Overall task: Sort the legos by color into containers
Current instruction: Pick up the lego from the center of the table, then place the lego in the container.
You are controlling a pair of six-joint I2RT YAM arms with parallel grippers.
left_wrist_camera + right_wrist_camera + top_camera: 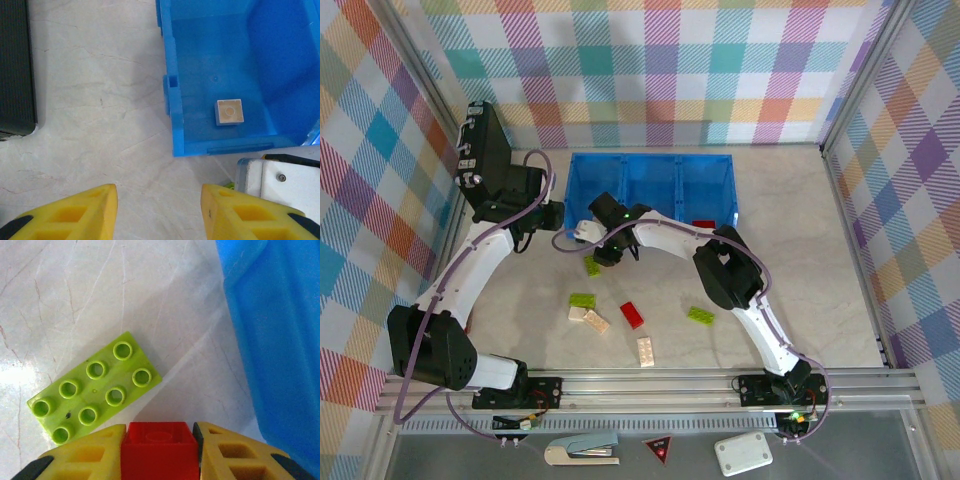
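My right gripper (160,440) is shut on a red lego (160,452), held just above the tabletop. A lime lego (95,387) lies flat right in front of it, and the blue tray (280,340) of containers is close on the right. From above, the right gripper (600,250) hangs just before the tray's (650,158) left front corner, over that lime lego (592,266). My left gripper (159,210) is open and empty over bare table, left of the tray (172,100). A cream lego (229,111) lies in the tray's left container.
Loose legos on the table: lime (582,299), cream (590,319), red (632,315), lime (700,315), cream (646,351); a red one (704,223) is in the tray's right container. A black case (485,150) stands at the far left. A white box (742,455) lies below the rail.
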